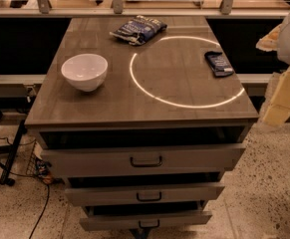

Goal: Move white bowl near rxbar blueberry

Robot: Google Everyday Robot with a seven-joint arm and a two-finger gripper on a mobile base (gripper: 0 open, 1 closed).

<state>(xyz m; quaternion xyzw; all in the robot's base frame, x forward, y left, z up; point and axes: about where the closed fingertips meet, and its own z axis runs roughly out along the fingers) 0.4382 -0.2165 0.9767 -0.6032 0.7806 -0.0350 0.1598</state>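
Note:
The white bowl point(84, 71) stands upright and empty on the left side of the grey cabinet top point(134, 103). The rxbar blueberry point(218, 63), a small dark blue wrapper, lies flat near the right edge of the top. My gripper point(278, 103) hangs at the far right of the view, beyond the top's right edge, to the right of the bar and far from the bowl. It holds nothing that I can see.
A larger blue-and-white snack bag point(138, 29) lies at the back middle of the top. A bright ring of light point(184, 71) shows on the surface. Three drawers point(145, 161) stand partly pulled out below. A rail point(134, 11) runs behind, and cables point(15, 153) lie on the floor at left.

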